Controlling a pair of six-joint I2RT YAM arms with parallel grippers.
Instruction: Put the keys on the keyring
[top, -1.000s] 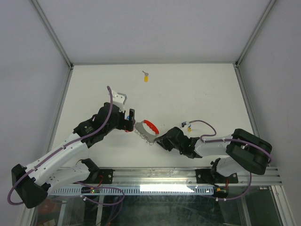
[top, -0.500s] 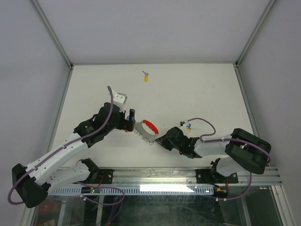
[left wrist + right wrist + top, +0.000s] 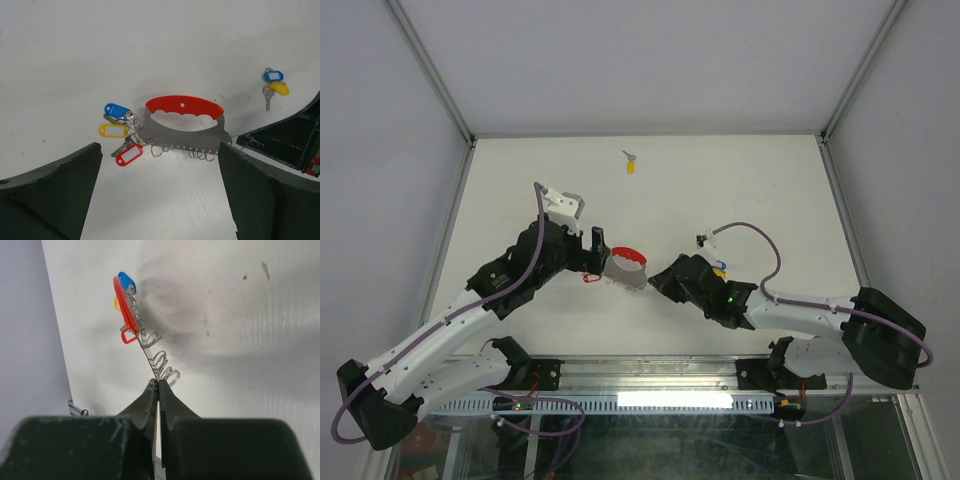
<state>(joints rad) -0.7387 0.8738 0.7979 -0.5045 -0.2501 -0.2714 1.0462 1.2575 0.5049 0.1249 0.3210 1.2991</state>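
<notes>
Pinching the keyring (image 3: 123, 305) by one corner is the right tool (image 3: 158, 386).

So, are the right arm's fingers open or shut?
Shut: the right fingers meet at their tips, pinching the keyring by its thin metal edge.

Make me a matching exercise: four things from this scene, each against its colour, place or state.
1. left gripper
2. right gripper
3. lone yellow-tagged key
4. keyring handle

A. red
B. shut on the keyring's metal edge
C. far side of the table, alone
D. open, holding nothing

Pairs: 1-D, 2-B, 3-C, 4-A
</notes>
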